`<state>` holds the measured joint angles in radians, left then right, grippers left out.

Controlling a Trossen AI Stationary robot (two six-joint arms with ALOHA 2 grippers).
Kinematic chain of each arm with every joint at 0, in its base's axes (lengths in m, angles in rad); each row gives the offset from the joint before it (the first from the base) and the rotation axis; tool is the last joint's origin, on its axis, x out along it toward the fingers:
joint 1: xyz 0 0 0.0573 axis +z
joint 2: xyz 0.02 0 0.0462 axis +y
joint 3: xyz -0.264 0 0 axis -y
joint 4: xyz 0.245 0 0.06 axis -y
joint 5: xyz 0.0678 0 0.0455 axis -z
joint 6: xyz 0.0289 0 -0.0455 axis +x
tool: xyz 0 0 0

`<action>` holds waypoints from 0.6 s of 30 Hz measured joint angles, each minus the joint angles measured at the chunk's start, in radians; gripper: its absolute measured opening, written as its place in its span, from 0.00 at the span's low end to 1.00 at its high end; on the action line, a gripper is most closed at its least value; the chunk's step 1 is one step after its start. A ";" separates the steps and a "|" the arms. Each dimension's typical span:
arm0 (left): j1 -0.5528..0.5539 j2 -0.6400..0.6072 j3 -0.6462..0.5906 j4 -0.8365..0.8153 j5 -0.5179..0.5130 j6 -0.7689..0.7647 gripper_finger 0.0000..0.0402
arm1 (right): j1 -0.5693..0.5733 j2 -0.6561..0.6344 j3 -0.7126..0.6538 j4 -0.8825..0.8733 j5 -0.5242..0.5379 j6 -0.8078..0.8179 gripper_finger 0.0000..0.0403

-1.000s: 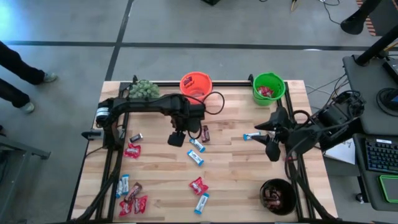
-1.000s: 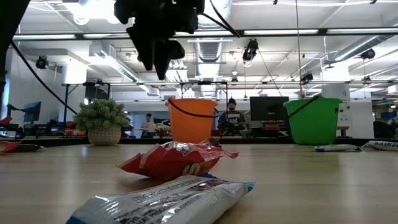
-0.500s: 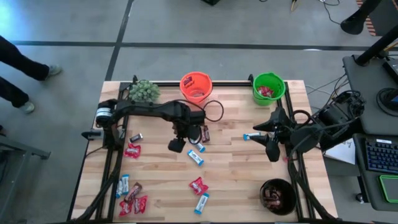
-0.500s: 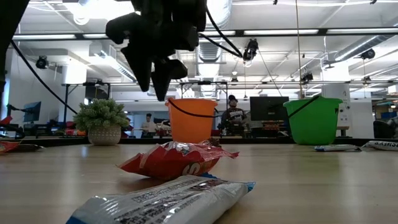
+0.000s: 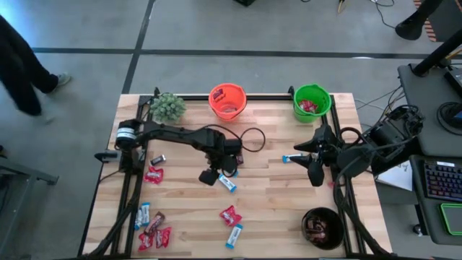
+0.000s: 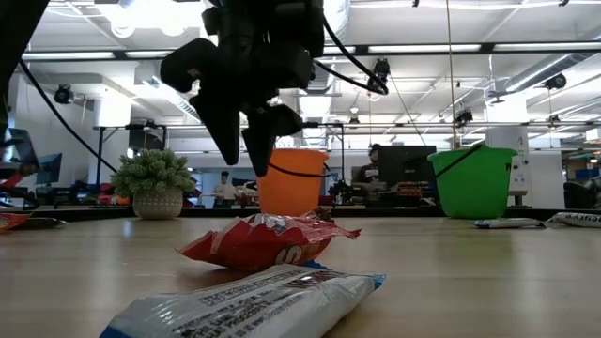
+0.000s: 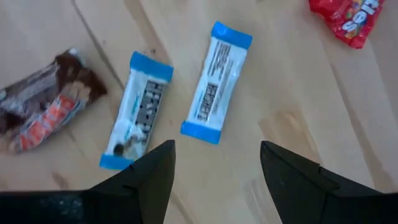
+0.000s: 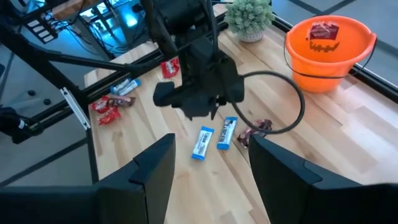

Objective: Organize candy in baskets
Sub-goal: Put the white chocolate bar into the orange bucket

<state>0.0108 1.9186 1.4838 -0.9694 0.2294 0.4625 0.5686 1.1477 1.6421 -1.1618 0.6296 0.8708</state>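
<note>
Meanwhile, sorting is only partly done on the wooden table (image 5: 289,209), with the orange basket (image 5: 227,100) at its far edge as the marker. Well to the left and nearer the front, a cluster of red, blue-and-white and brown candy bars (image 5: 152,232) waits at the table's corner, with a red candy (image 5: 153,174) farther back beside the left arm's base. Just in front of the orange basket, the left gripper (image 5: 209,177) hangs with its fingers spread and empty over two blue-and-white bars (image 7: 214,81) lying side by side, a brown-wrapped bar (image 7: 43,115) beside them; the pose suggests it is lining up a pick. Well to the right of the orange basket stands the green basket (image 5: 312,102), already holding red candy, and in front of that the right gripper (image 5: 315,173) waits with fingers released, holding nothing, near a lone blue-and-white bar (image 5: 291,158). Farthest forward on that side, the black basket (image 5: 323,227) holds brown bars.
</note>
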 joint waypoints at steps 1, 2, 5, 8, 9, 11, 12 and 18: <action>-0.004 0.008 0.000 0.008 0.000 0.001 0.54 | 0.000 0.000 0.000 0.000 0.000 0.005 0.48; -0.007 0.014 0.000 0.016 0.000 0.001 0.54 | 0.000 0.000 0.000 0.000 0.000 0.009 0.48; -0.013 0.027 0.000 0.039 0.002 0.002 0.54 | 0.000 0.000 0.000 0.000 0.000 0.010 0.48; -0.015 0.042 0.000 0.045 0.027 0.002 0.54 | 0.000 0.000 0.000 0.000 0.000 0.011 0.48; -0.017 0.047 -0.001 0.046 0.030 0.002 0.54 | 0.000 0.000 0.000 0.000 0.000 0.011 0.48; -0.020 0.058 -0.001 0.059 0.036 0.002 0.54 | 0.000 0.000 0.000 0.000 0.000 0.012 0.48; -0.022 0.063 -0.001 0.063 0.036 0.003 0.54 | 0.000 0.000 0.000 0.000 0.000 0.012 0.48; -0.034 0.095 -0.001 0.083 0.038 0.016 0.54 | 0.000 0.000 0.000 0.000 0.001 0.012 0.48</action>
<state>-0.0237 2.0137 1.4826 -0.8865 0.2671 0.4785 0.5686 1.1477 1.6421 -1.1614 0.6304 0.8830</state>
